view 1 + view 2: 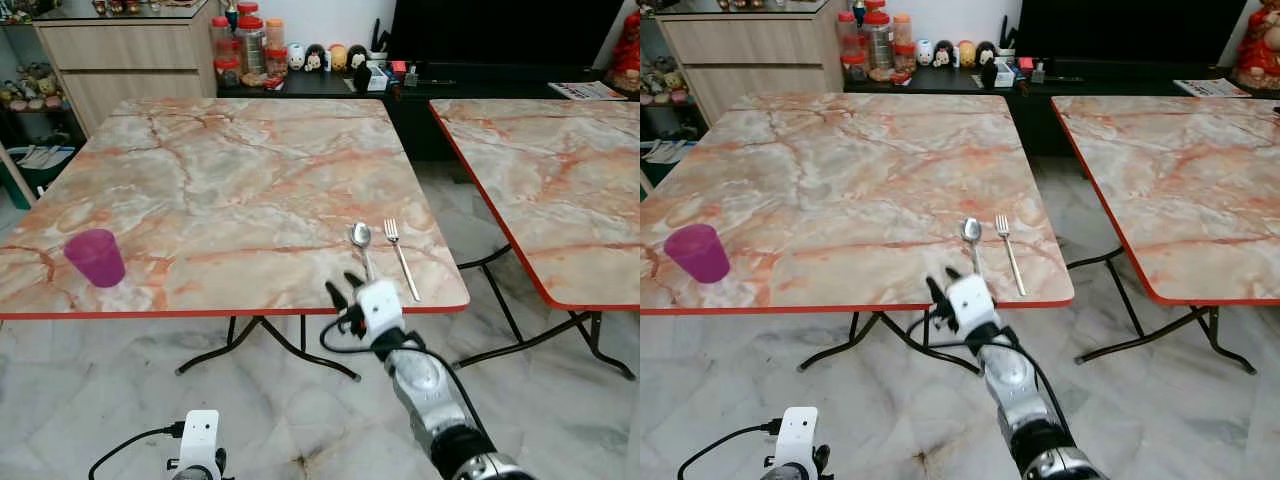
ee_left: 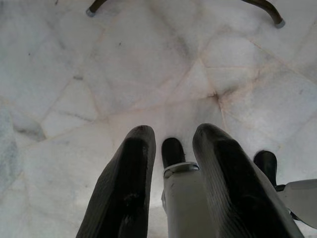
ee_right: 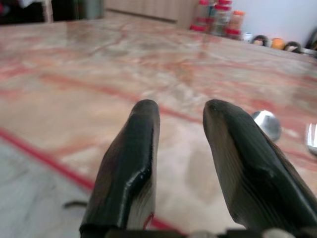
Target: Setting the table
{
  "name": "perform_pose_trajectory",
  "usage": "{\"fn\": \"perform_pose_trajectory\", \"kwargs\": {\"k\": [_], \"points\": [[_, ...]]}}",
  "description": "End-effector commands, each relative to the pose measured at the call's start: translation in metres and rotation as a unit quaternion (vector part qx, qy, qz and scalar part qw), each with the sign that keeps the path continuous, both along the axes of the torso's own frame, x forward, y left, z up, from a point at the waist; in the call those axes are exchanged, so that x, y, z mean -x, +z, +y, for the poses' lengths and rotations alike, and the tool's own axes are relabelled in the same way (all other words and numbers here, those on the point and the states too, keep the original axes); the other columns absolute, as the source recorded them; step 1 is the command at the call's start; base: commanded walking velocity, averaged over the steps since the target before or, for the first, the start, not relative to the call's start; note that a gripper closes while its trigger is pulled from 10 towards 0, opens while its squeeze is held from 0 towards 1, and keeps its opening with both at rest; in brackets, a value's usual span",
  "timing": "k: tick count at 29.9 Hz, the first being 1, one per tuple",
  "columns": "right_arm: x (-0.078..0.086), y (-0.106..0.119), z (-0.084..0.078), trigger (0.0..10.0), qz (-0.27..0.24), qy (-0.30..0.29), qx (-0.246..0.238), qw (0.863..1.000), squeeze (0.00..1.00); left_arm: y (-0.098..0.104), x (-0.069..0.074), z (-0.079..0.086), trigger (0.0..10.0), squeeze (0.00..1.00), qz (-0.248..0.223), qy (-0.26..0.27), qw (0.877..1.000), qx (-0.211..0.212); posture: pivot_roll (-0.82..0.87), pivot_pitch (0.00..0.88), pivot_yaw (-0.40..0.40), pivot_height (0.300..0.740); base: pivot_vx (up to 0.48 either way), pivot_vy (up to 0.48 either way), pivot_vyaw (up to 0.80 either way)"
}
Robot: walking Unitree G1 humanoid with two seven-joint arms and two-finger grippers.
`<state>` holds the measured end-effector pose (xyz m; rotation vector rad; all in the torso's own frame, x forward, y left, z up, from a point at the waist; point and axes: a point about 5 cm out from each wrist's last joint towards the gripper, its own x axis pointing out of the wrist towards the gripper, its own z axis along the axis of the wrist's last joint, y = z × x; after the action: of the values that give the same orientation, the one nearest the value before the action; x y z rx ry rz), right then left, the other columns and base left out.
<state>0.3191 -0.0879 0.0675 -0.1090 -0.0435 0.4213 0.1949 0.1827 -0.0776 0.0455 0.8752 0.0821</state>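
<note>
- Right gripper (image 1: 341, 293), fingers apart and empty, hovers at the marble table's (image 1: 230, 190) near edge, just beside the spoon (image 1: 361, 238) and fork (image 1: 401, 257).
- Purple cup (image 1: 96, 257) stands well apart; probably next.
- Approach low, fingers wide.
- Left gripper (image 2: 171, 178) hangs idle, parted.

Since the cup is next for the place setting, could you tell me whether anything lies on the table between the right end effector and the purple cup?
Nothing visible does. The right end effector, fingers apart, hovers at the table's near edge beside the spoon and fork. Only bare marble separates it from the purple cup.
</note>
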Motion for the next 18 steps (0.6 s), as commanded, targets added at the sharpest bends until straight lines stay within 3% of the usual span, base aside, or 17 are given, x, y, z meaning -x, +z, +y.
{"fn": "perform_pose_trajectory", "kwargs": {"k": [1, 6, 9, 13, 18], "points": [[-0.009, 0.000, -0.017, 10.0, 0.025, -0.063, -0.022, 0.997, 0.00, 0.000, 0.000, 0.000, 10.0, 0.00, 0.001, -0.008, 1.000, -0.003, -0.08, 0.000, -0.020, 0.740, 0.000, 0.000, 0.00], [-0.022, 0.006, -0.032, 10.0, 0.050, -0.135, -0.058, 0.988, 0.00, 0.001, -0.002, 0.000, 10.0, 0.00, -0.002, -0.008, 1.000, -0.003, -0.09, 0.000, -0.019, 0.740, 0.000, 0.000, 0.00], [-0.025, 0.010, -0.032, 10.0, 0.050, -0.138, -0.063, 0.987, 0.00, 0.001, -0.002, 0.000, 10.0, 0.00, -0.003, -0.008, 1.000, -0.003, -0.09, 0.000, -0.019, 0.740, 0.000, 0.000, -0.71], [-0.026, 0.011, -0.028, 10.0, 0.046, -0.136, -0.060, 0.988, 0.00, 0.002, -0.003, -0.001, 10.0, 0.00, -0.004, -0.008, 1.000, -0.003, -0.08, 0.000, -0.020, 0.740, 0.000, 0.000, 0.00], [-0.024, 0.010, -0.022, 10.0, 0.049, -0.130, -0.068, 0.988, 0.00, 0.002, -0.004, -0.001, 10.0, 0.00, -0.006, -0.009, 1.000, -0.003, -0.08, 0.000, -0.019, 0.740, 0.250, 0.000, 0.00]]}}
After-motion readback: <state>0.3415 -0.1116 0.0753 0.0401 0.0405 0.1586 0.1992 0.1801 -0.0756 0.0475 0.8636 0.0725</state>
